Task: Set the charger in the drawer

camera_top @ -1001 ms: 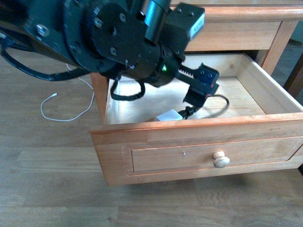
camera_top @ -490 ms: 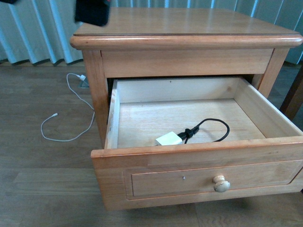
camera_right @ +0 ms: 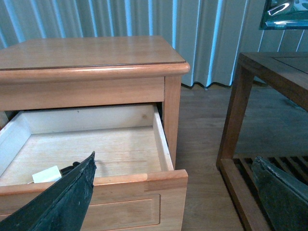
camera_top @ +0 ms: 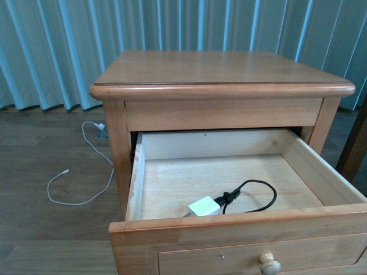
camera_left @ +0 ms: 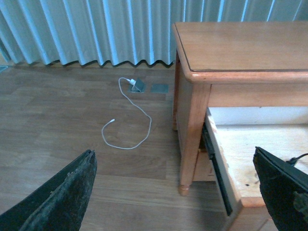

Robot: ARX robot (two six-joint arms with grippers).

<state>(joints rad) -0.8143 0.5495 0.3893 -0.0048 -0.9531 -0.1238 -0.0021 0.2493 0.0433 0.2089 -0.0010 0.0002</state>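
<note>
In the front view, the drawer (camera_top: pixel 312 172) is pulled far out of the light brown table (camera_top: pixel 218 66), and its top is wide open. The charger (camera_top: pixel 204 206) lies flat inside the drawer, close behind the drawer's front edge and near the middle. It is a small white block. Its thin black cable (camera_top: pixel 255 195) curls in a loop toward the drawer's right wall, and the rest of the pale drawer floor is bare. A long white cable (camera_top: pixel 80 172) lies on the floor, well away from the drawer's left side. In the left wrist view, the left fingers (camera_left: pixel 67 197) are spread wide and hold nothing. They hang near the drawer's front left corner. In the right wrist view, the right fingers (camera_right: pixel 62 202) are spread wide too, with nothing in them, in front of the drawer (camera_right: pixel 96 144). The charger (camera_right: pixel 46 174) peeks out just behind the front edge. A dark table (camera_right: pixel 274 67) stands near the drawer's right side, with open floor between.
</note>
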